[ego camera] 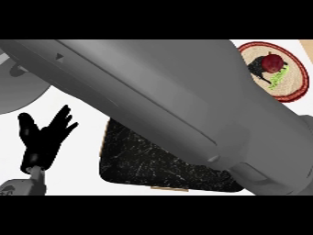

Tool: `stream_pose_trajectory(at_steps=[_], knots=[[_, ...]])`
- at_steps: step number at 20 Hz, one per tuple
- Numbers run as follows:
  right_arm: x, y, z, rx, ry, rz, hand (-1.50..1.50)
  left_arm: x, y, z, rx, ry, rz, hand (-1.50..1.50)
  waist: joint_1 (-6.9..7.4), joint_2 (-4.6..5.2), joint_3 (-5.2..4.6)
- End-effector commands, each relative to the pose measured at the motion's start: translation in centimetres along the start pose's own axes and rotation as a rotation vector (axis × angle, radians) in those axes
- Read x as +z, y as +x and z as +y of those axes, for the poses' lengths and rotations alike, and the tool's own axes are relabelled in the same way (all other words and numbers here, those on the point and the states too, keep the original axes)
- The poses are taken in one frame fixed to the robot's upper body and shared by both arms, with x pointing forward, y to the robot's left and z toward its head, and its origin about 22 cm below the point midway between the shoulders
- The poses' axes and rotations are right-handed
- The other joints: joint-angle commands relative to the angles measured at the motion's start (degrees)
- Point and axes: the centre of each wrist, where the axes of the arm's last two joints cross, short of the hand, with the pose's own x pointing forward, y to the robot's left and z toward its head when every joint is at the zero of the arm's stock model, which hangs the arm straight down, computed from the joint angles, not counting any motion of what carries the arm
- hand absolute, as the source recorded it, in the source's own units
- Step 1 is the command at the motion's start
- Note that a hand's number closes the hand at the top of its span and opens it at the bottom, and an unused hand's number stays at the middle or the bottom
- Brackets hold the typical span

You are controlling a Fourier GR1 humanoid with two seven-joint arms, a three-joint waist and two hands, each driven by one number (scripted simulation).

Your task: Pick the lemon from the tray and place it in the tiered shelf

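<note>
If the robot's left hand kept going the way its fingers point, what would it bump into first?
Probably the big grey forearm. The left hand is open, with its fingers pointing up and a bit right, and that arm crosses right above them. It may sit higher than the hand, though, so the hand could pass underneath.

Round red-rimmed plate with dark food, far right on counter

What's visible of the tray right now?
The tray is a dark, near-black slab with pale speckles, rounded corners and a thin tan lower edge. It lies flat on the white counter, low in the view. The right forearm hides its upper right part. No lemon shows on the visible part.
</note>
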Motion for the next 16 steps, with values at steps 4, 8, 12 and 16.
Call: stream_pose_trajectory(at_steps=[4,8,12,16], knots=[[-3.5,-2.2,0.5,0.054,0.055,0.112,1.5,0.7,-0.9,0.9,0.006,0.002,0.042,0.0,0.27,0.37,-0.17],[-3.7,-2.0,0.9,0.113,0.096,0.093,1.5,-0.5,-1.2,0.3,0.006,0.012,0.03,0.0,-0.16,0.43,-0.19],[-6.1,-4.6,1.2,0.122,0.074,0.107,1.5,0.1,-2.3,-0.8,-0.002,-0.014,0.011,0.0,0.57,0.73,-0.23],[-7.1,-7.0,2.2,0.126,0.058,0.101,1.5,-0.4,-1.2,1.2,0.012,0.01,0.013,0.0,0.54,0.83,-0.21]])
